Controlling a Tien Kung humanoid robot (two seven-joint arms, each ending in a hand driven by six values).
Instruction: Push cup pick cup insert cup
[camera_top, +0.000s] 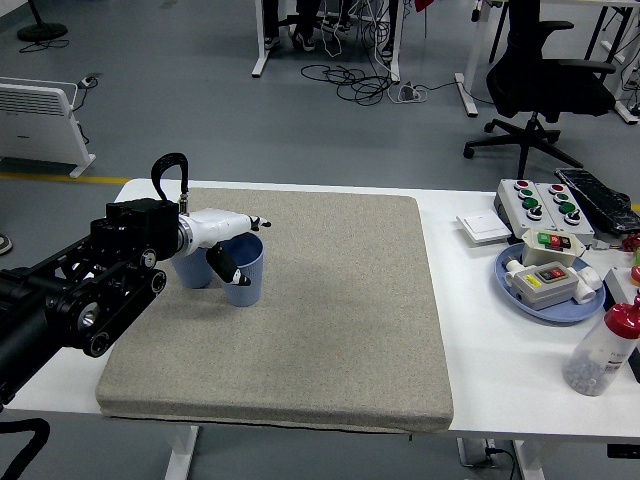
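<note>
Fingers (228, 266) of the left hand (222, 236) were wrapped around the nearer blue cup (243, 270): the thumb, black with a white band near its tip, ran down the cup's near wall, while the other fingers lay along its far rim, one black tip poking out toward the middle of the mat. That cup stood upright on the grey mat (330, 320), at the mat's far left part. A second blue cup (192, 270) stood touching it on the left side, its upper part hidden behind the white hand. From the hand the left arm (80, 300) ran back down toward the picture's lower left corner, black and jointed, with a looped cable above the wrist. The mat covered most of the white desk (510, 370). On the desk's right side, well apart from the cups, sat a blue plate (520, 290) bearing small button boxes, a larger button box (545, 205) beyond it, and a clear bottle (603, 350) with a red cap at the near right.
</note>
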